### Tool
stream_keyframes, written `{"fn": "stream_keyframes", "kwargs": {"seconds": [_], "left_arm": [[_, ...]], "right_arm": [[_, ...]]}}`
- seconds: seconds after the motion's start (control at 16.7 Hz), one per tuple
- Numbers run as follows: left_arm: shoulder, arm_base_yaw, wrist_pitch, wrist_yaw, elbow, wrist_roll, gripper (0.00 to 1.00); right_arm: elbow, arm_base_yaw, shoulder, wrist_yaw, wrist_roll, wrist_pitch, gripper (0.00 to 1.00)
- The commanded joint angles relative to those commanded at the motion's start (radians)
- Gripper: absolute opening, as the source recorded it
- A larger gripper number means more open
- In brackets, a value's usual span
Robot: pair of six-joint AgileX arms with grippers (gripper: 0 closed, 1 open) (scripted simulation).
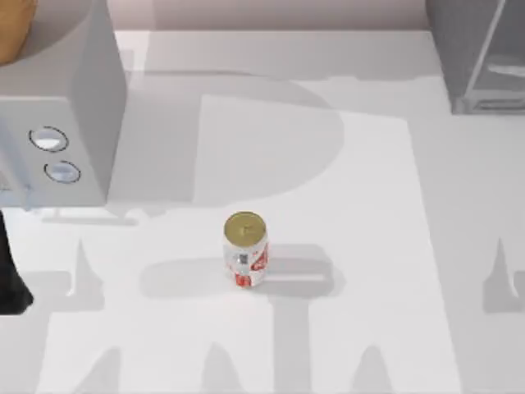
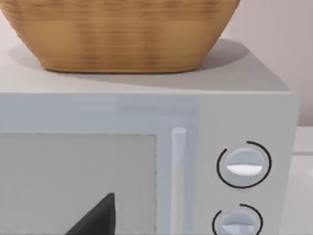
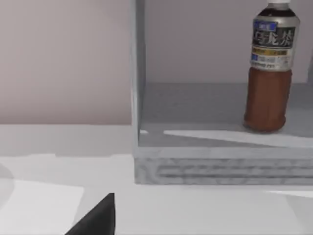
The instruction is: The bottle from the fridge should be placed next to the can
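Nearest the lens in the right wrist view, a dark wedge of the right gripper (image 3: 95,218) juts in at the frame's edge; its fingertips are cut off, so I cannot tell how its jaws stand. Ahead of it lies bare white table (image 3: 195,210), then the speckled grey base of the fridge (image 3: 220,169), open on this side. Inside, well beyond the gripper and off to one side of its line, the bottle (image 3: 270,68) stands upright on the fridge floor, long axis vertical, cap up and cropped by the picture's edge, its label facing the camera.

Likewise, the left wrist view gives just a dark sliver of the left gripper (image 2: 98,220), its tips out of frame, so its jaws cannot be read either. Straight ahead of it is a microwave (image 2: 146,112) with a pale door, a vertical handle and two round dials (image 2: 243,164), the lower dial partly cropped. A wicker basket (image 2: 122,34) sits on top, its upper part cut off.

From above, the can (image 1: 245,249) stands upright mid-table, gold top up, well apart from the fridge (image 1: 467,41) at the far right corner.
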Motion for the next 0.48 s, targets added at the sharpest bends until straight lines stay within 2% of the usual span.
{"fn": "stream_keyframes", "kwargs": {"seconds": [0.24, 0.48], "left_arm": [[0.0, 0.0, 0.0, 0.0, 0.0, 0.0, 1.0], [0.0, 0.0, 0.0, 0.0, 0.0, 0.0, 1.0]], "right_arm": [[0.027, -0.005, 0.029, -0.004, -0.002, 0.027, 1.0], [0.144, -0.033, 0.215, -0.029, -0.003, 0.141, 1.0]]}}
